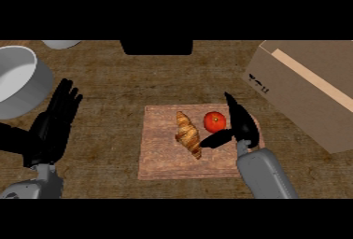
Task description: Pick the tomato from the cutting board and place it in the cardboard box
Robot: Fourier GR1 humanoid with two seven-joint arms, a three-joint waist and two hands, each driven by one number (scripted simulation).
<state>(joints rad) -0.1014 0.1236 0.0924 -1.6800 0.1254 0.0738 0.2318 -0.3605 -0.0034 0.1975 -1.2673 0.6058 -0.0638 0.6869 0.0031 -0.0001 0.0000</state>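
Head view: tomato (214, 121) on cutting board (196, 142) near bench's middle, beside croissant (188, 134). Right hand (239, 127) just right of tomato, fingers straight, thumb spread under it, not yet closed. Curl round tomato only; avoid nudging croissant. Left hand (55, 121) rests open, bench's left edge. Cardboard box (307, 88) at right edge; inside not visible. Grey pot (21, 84) far left; contents unclear.

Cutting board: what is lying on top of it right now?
On the cutting board lie a croissant and a tomato. The right robot hand hovers beside the tomato, covering the board's right edge.
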